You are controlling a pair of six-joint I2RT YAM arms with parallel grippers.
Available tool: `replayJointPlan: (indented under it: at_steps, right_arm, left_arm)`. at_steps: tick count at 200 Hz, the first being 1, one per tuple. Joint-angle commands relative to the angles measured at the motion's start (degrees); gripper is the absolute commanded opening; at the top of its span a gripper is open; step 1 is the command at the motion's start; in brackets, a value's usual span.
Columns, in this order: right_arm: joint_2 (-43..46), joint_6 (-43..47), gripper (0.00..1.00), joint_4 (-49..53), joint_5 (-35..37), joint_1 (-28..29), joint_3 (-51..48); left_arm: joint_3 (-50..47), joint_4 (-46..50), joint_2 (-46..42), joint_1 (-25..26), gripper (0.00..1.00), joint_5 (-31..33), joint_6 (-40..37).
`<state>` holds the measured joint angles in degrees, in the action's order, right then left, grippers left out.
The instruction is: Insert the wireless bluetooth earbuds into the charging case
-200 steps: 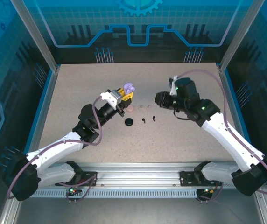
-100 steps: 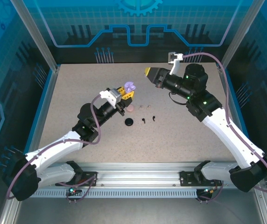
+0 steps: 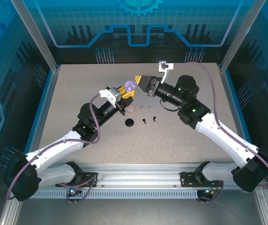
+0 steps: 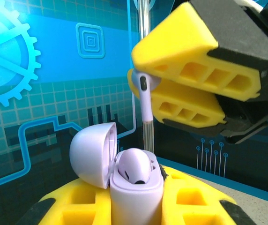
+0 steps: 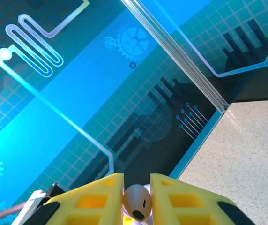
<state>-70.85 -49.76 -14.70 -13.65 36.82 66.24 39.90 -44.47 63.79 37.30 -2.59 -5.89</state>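
The right pincer [image 4: 141, 79] clenches the lilac earbud [image 4: 145, 101] stem-down just below its tips, right above the open lilac charging case [image 4: 136, 185] that the left pincer [image 3: 126, 93] grips upright, lid [image 4: 93, 152] tipped back, seemingly so it can drop straight in.

Left pincer [image 3: 128, 91] clamped, raised on outstretched arm. Right pincer [image 3: 139, 79] pinched, arm bent inward, tips close above left's.

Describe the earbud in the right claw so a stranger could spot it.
Above the far middle of the table, find the yellow right claw. Pinched there is the lilac earbud, stem pointing at the open lilac charging case; the black earbuds lie on the table.
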Motion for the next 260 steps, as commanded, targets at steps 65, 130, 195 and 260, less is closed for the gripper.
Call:
replayJointPlan:
  at_steps: [65,130,195,260]
  right_arm:
    - [1.6,-1.8,0.21,-4.7,1.2,1.4,-3.0]
    - [0.8,-1.9,0.21,-4.2,1.0,1.6,-3.0]
    - [-0.1,-2.1,0.2,-3.1,0.1,1.9,-3.4]
    - [-0.9,1.0,0.19,1.6,1.8,2.9,-2.8]
  left_arm:
    - [2.1,-3.0,0.5,0.4,0.0,-0.9,1.0]
    - [2.5,-3.1,0.8,0.4,0.0,-1.0,1.2]
    - [2.4,-3.2,0.9,0.3,0.0,-0.7,1.0]
    - [2.5,-3.3,0.7,0.4,0.0,-0.9,1.0]
